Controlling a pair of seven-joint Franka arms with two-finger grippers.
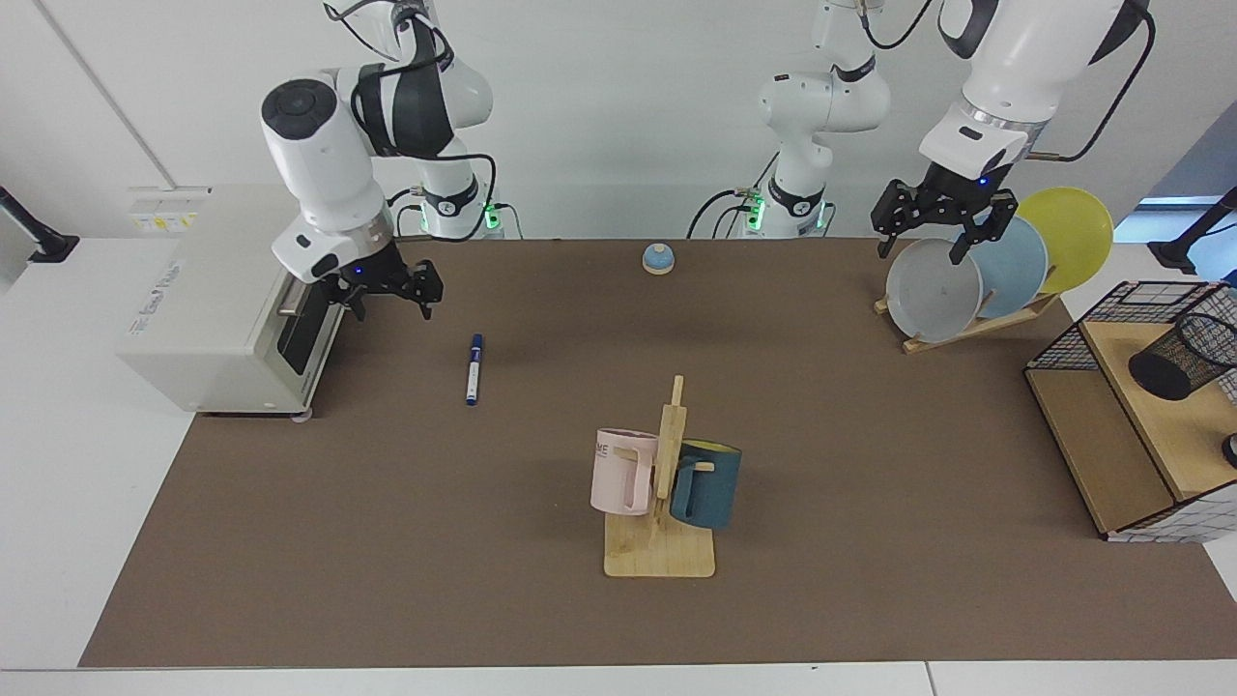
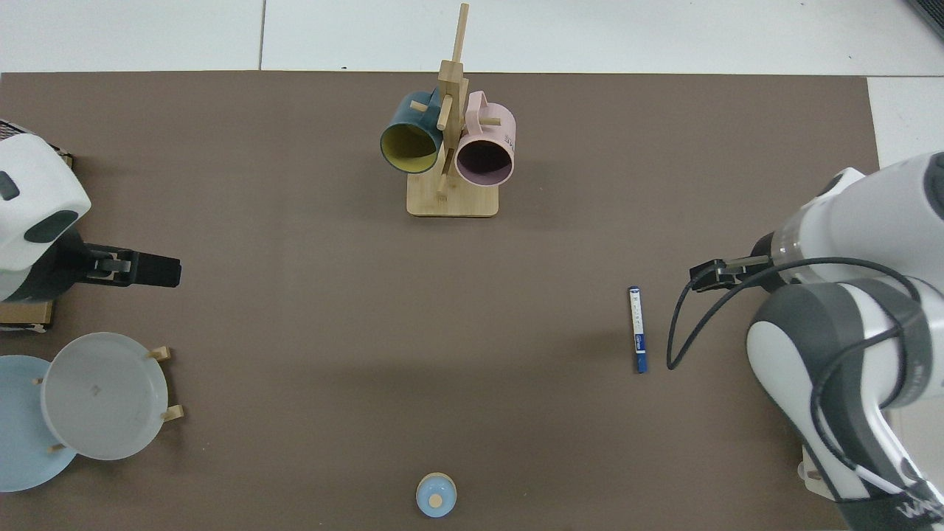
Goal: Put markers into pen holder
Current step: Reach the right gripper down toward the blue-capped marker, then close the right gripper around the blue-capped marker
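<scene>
We lose the pen holder [image 1: 1185, 356] at the facing view's right edge — partly cut off — and from above an arm hides most of the toaster oven [image 2: 811, 472].

We are seeing an evenly, brightly lit scene under soft overhead light. The mug rack [image 1: 661, 503] and marker [image 1: 474, 368] are casting only faint, short shadows on the matte brown mat [image 1: 387, 541], which is showing no glare.
</scene>
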